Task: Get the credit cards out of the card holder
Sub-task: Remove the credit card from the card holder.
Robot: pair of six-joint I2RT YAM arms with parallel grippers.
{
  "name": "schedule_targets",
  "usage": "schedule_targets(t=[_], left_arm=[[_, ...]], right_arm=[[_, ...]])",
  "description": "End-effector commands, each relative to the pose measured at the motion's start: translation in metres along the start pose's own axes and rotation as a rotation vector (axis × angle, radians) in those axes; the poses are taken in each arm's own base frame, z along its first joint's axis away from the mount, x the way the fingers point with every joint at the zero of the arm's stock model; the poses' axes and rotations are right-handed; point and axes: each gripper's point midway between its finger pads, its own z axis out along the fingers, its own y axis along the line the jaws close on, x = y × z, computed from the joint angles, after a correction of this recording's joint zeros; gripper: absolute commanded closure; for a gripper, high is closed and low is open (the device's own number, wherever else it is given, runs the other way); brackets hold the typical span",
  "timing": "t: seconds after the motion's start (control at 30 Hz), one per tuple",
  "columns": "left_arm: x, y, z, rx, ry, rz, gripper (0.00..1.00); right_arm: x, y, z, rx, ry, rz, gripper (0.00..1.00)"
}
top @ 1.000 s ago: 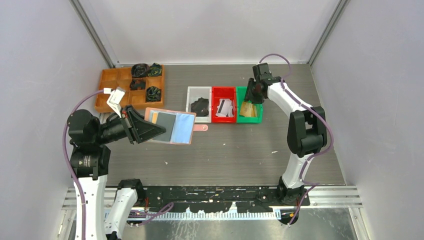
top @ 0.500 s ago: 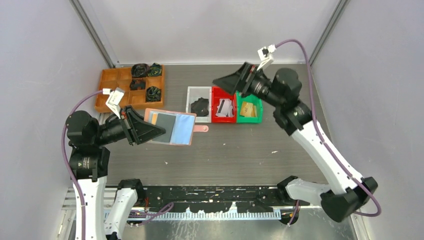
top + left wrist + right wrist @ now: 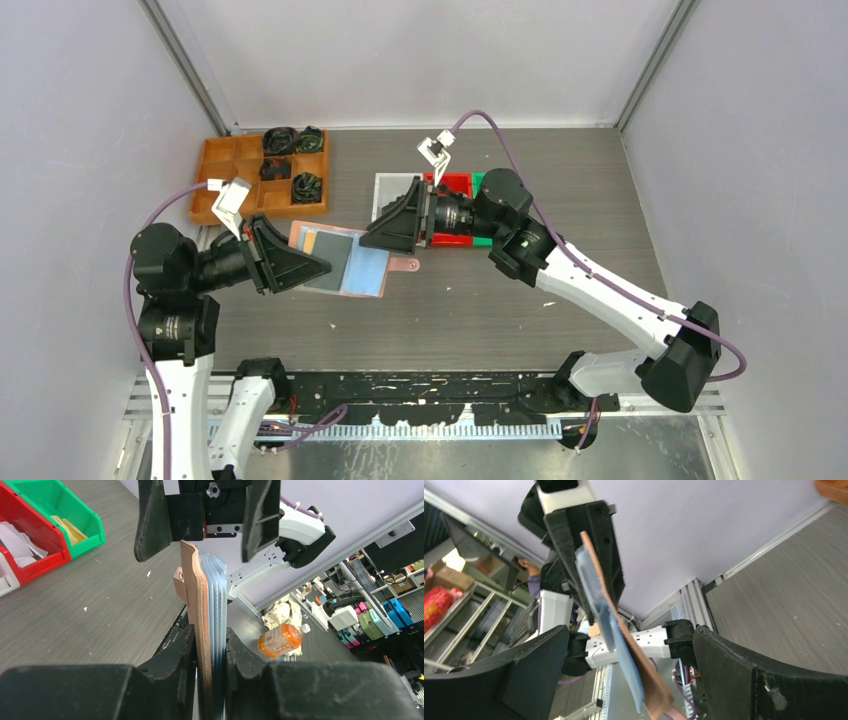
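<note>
right claw (image 3: 372, 238) swings from bins (image 3: 456, 185) to card holder (image 3: 345, 262); open, straddling its free end. left claw (image 3: 318, 263) clamps other end, above worktop (image 3: 480, 310). step: reaching for card. next, likely: pinch only cards (image 3: 216, 610), pull straight out.

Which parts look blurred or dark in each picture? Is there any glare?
Left wrist view: the black left fingers are dark and soft, the brown leather card holder sharp. Right wrist view: the black right fingers are soft too. Top view: even light, no glare.
</note>
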Motion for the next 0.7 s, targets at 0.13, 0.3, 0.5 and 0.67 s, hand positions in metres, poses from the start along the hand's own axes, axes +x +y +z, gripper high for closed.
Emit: schedule_targets(t=[0.13, 0.3, 0.5, 0.67], left_arm=[[-0.004, -0.014, -0.002, 0.033, 0.000, 0.070, 0.88], [-0.007, -0.006, -0.001, 0.000, -0.018, 0.088, 0.88], [-0.009, -0.003, -0.001, -0.021, -0.030, 0.096, 0.88], [-0.007, -0.003, -0.002, -0.029, -0.029, 0.109, 0.84]], right_arm=[[0.004, 0.046, 0.005, -0.207, 0.011, -0.061, 0.23], [0.014, 0.039, 0.011, -0.192, 0.029, 0.014, 0.49], [0.028, 0.029, 0.015, -0.140, 0.058, 0.023, 0.60], [0.026, 0.026, 0.015, -0.117, 0.034, 0.024, 0.83]])
